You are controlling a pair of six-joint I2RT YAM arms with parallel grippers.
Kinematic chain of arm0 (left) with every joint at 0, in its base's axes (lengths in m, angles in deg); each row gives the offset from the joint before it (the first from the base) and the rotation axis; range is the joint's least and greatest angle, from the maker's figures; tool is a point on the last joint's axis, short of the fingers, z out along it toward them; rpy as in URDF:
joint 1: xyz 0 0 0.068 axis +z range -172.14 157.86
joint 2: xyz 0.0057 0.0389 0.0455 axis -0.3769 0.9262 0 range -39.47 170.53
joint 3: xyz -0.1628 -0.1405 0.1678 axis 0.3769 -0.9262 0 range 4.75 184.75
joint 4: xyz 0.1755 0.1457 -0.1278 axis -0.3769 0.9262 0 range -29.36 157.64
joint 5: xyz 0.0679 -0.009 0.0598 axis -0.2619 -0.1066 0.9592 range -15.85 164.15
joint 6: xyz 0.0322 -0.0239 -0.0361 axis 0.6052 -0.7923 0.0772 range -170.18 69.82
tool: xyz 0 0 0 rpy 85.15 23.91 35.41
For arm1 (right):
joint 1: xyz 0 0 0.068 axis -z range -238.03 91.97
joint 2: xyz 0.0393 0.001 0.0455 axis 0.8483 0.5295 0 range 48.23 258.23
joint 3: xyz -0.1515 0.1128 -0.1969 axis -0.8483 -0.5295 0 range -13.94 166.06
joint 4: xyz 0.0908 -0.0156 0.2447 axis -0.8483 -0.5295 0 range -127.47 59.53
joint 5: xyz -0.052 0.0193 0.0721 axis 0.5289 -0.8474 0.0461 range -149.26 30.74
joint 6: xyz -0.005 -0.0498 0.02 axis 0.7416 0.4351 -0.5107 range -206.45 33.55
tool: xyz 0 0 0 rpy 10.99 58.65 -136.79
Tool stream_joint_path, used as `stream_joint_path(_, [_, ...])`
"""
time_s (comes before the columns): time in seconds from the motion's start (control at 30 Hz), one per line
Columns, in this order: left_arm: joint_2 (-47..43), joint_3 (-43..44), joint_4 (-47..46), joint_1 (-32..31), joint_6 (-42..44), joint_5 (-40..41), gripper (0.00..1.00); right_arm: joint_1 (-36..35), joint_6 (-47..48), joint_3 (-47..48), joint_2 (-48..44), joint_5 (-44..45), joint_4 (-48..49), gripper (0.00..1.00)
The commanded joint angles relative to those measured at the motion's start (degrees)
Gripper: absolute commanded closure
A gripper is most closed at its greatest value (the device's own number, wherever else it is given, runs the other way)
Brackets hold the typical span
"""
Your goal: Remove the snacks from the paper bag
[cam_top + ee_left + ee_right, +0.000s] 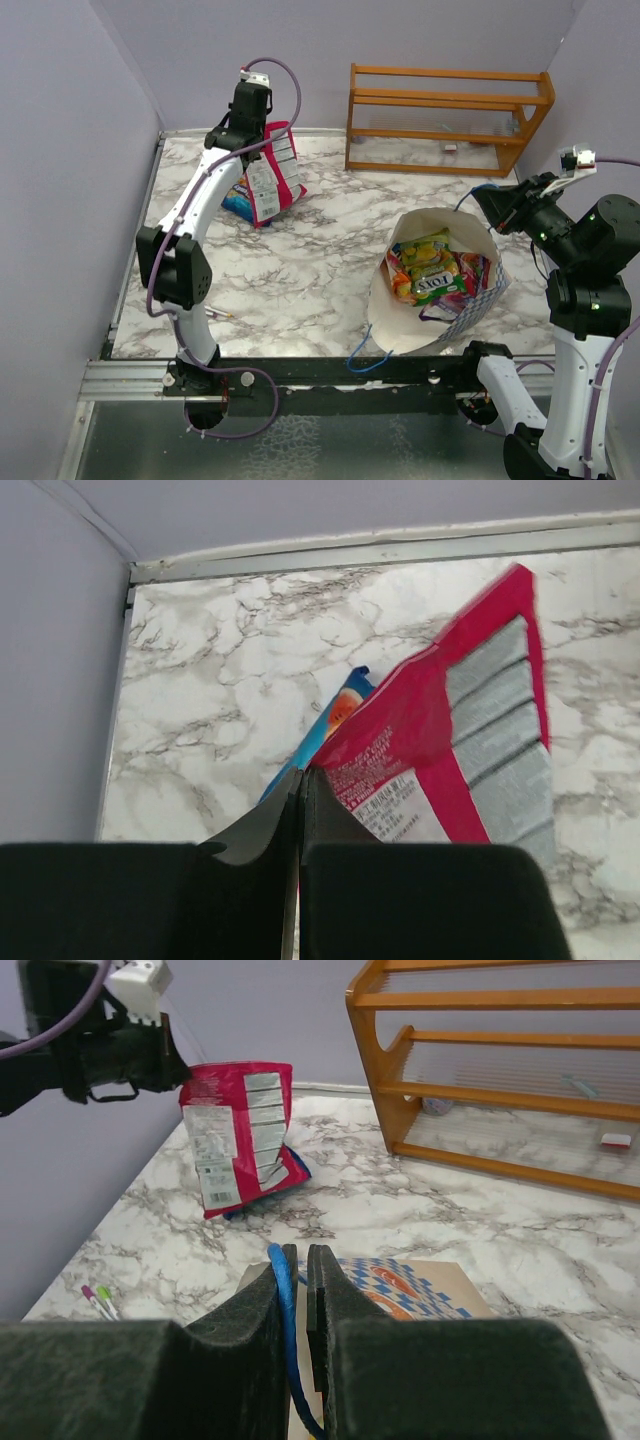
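Note:
The paper bag [470,312] lies open at the right of the table, its cream inside facing up, with several colourful snacks [432,270] in it. My right gripper [492,200] is shut on the bag's blue cord handle [284,1290] at the far rim; the chequered outside [415,1282] shows just beyond the fingers. My left gripper [254,128] is shut on the top edge of the large red-pink packet [272,172], which hangs over the blue chip bag [238,206] at the far left. In the left wrist view the gripper [301,773] pinches the packet [440,730], with the blue bag [325,730] behind.
An orange wooden rack [445,115] stands at the back right. Two thin pens [97,1300] lie near the table's front left, also seen in the top view [222,314]. The bag's other blue handle [365,358] hangs over the near edge. Walls close the left and back.

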Motion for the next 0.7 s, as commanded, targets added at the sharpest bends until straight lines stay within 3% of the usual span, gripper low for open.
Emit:
stream_joint_path(0.0, [11.1, 9.6, 5.3, 3.9, -1.3, -2.0, 1.0, -0.4, 0.1, 2.2, 0.3, -0.2, 0.1, 0.89])
stream_joint_path(0.1, [14.7, 13.0, 8.9, 5.5, -2.8, -2.1, 1.0, -0.4, 0.3, 2.9, 0.6, -0.1, -0.3, 0.89])
stream_joint_path(0.3, [11.0, 3.9, 4.8, 8.0, -5.3, -0.5, 0.95, -0.4, 0.0, 1.8, 0.5, -0.4, 0.6, 0.89])
stream_joint_path(0.4, [8.4, 1.2, 3.9, 9.1, -6.7, -2.4, 0.84, -0.4, -0.2, 1.2, 0.6, -0.8, 1.0, 0.89])
stream_joint_path(0.47, [5.6, 0.1, 3.4, 9.5, -8.3, -5.7, 0.71, -0.4, -0.1, 1.2, 0.6, -0.7, 1.0, 0.89])
stream_joint_path(0.53, [1.9, -1.0, 2.0, 9.6, -9.9, -9.4, 0.46, -0.4, 0.0, 1.3, 0.5, -0.6, 0.9, 0.89])
stream_joint_path(0.67, [-7.5, -4.2, -0.6, 9.6, -16.2, -20.8, 0.12, -0.4, 0.2, 1.2, 0.3, -0.3, 0.7, 0.89])
